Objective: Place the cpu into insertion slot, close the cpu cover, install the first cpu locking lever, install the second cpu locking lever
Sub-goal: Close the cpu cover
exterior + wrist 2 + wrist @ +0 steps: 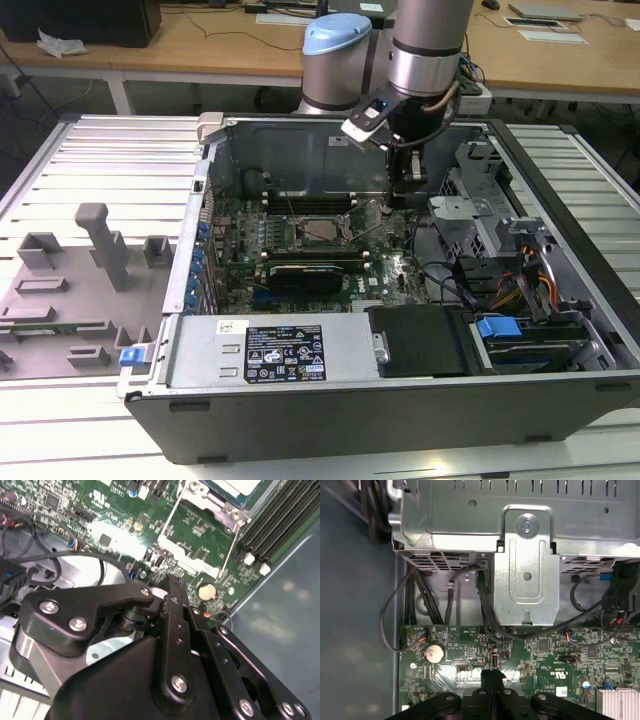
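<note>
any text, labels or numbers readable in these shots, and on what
Nothing reads clearly.
Black sticker on the metal cover: print too small.
White label beside it: too small.
Green board markings: blurred.
Metal cage stamping: blurred.

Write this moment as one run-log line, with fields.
gripper: shut, holds nothing | position: over green board, near coin cell | insertion slot: apart from gripper, toward exterior view's left

My gripper (pixel 492 676), jaws pressed together, hangs over the green circuit board (pixel 545 650), near a coin battery (pixel 434 653).
</note>
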Robot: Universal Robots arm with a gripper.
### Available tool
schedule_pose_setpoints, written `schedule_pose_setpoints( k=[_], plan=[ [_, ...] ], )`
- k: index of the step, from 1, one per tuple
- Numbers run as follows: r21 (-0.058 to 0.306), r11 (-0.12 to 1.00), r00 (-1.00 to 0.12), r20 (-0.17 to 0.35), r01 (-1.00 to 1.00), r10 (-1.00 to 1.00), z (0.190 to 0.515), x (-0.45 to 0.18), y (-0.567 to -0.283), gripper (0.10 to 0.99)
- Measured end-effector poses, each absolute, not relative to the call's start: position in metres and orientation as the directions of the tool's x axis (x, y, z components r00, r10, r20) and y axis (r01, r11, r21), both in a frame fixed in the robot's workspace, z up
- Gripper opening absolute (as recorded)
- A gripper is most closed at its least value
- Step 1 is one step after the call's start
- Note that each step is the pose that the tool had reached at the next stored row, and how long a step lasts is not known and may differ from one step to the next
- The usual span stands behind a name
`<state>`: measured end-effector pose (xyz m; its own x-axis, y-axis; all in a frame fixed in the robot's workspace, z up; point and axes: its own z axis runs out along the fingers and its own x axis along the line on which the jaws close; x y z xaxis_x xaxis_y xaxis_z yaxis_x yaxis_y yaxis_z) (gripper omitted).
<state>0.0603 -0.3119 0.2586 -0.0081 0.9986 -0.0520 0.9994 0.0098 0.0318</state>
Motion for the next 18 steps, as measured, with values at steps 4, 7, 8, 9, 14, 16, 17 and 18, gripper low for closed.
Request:
schedule_pose_setpoints(
  k=[4,7,8,9,14,16,17,18],
  plan=[
    [0.02,0.01,-0.009,-0.052,1.0,0.999,0.246,0.063,-0.312,0.106],
    [0.014,0.01,-0.009,-0.052,1.0,0.999,0.242,0.064,-0.312,0.106],
    [0.013,0.01,-0.009,-0.052,1.0,0.999,0.241,0.064,-0.312,0.106],
    [0.013,0.01,-0.009,-0.052,1.0,0.999,0.241,0.064,-0.312,0.106],
    [-0.045,0.01,-0.012,-0.051,0.999,0.999,0.241,0.065,-0.312,0.106],
    [-0.11,0.01,-0.015,-0.05,0.994,0.999,0.241,0.066,-0.312,0.106],
    [-0.12,0.01,-0.016,-0.05,0.993,0.999,0.241,0.066,-0.312,0.106],
    [-0.12,0.01,-0.016,-0.05,0.993,0.999,0.241,0.066,-0.312,0.106]
  ],
)
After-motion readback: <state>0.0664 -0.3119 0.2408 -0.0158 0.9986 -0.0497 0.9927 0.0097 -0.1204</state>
